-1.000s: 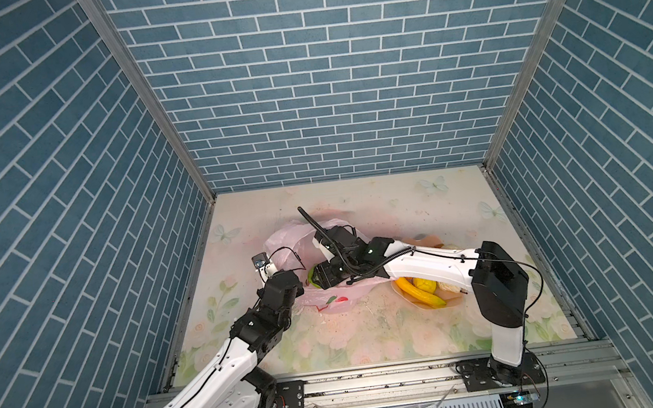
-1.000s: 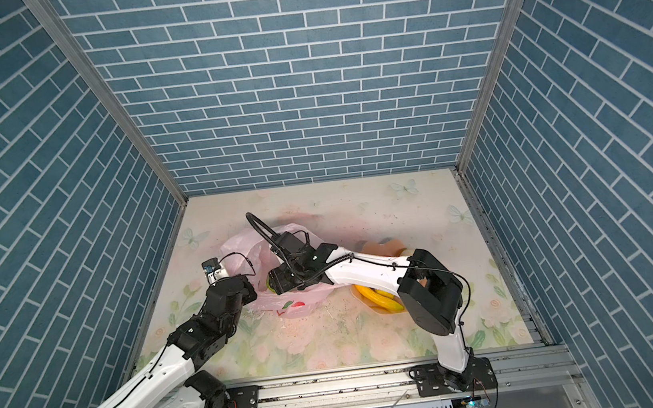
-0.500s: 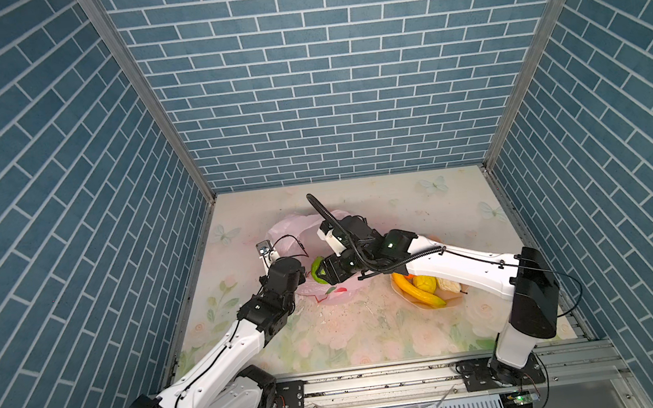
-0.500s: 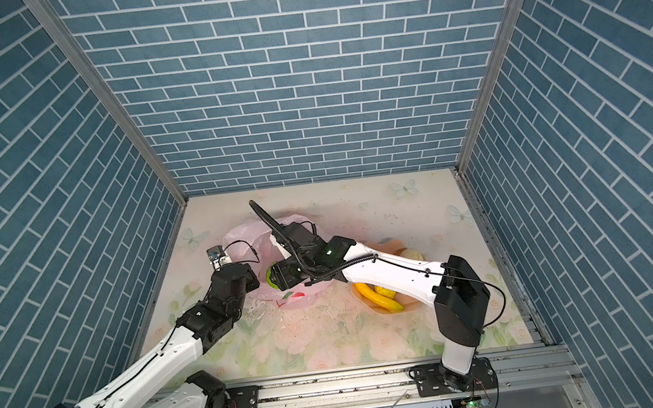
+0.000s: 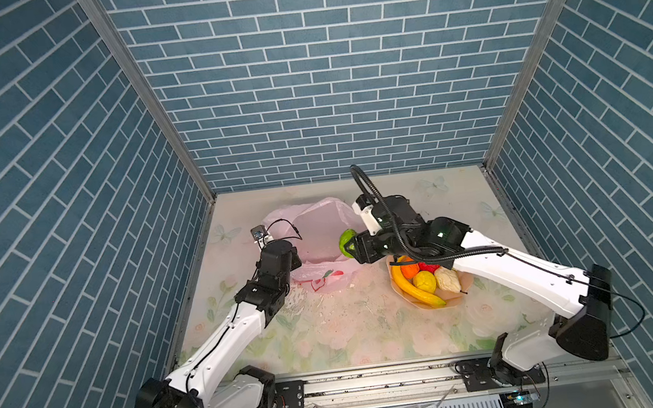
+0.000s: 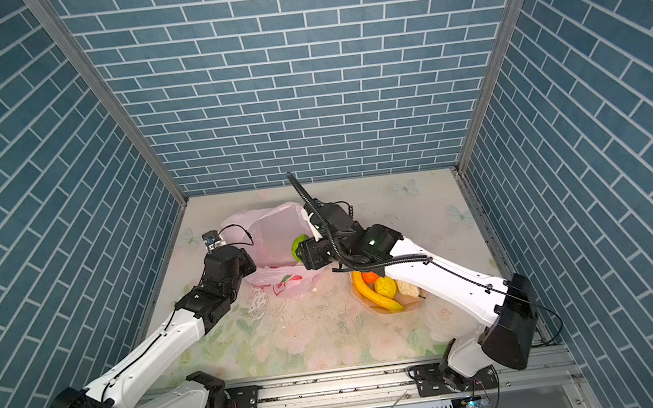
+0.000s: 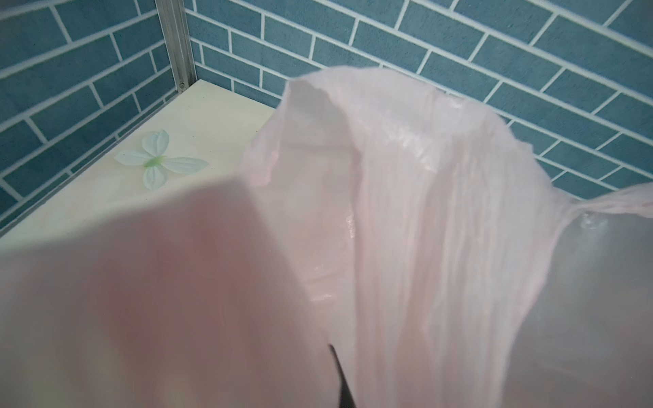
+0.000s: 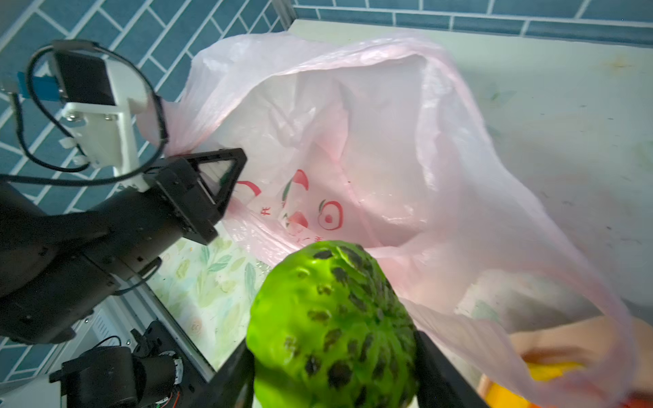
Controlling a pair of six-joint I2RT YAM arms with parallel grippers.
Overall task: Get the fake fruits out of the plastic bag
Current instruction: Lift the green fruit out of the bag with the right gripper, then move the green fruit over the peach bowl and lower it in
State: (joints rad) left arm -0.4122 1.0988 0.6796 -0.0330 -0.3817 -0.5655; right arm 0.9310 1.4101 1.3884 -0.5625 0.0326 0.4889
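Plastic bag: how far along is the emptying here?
Done: the banana, orange ball, red ball, yellow ball and a cream-white fruit lie in the peach bowl.
In hand: the right gripper is shut on the green bumpy fruit, outside the plastic bag. The left gripper sits at the bag's gathered edge, grip unclear.
Left: bowl the green one. The visible bag interior looks empty.

The plastic bag (image 8: 388,141) is super thin film, see-through pale pink, crinkly all over with a bit of sheen on the folds. The green fruit (image 8: 332,328) looks like shiny moulded plastic, knobbly with dark dimples. The banana (image 5: 414,291) is smooth and glossy, and the cream one (image 5: 447,279) beside it is rougher and duller. The desk (image 5: 331,338) has a matt floral print, kinda scuffed. The arm shells (image 5: 223,342) are smooth white plastic, and the front rail (image 5: 378,379) is bare metal.
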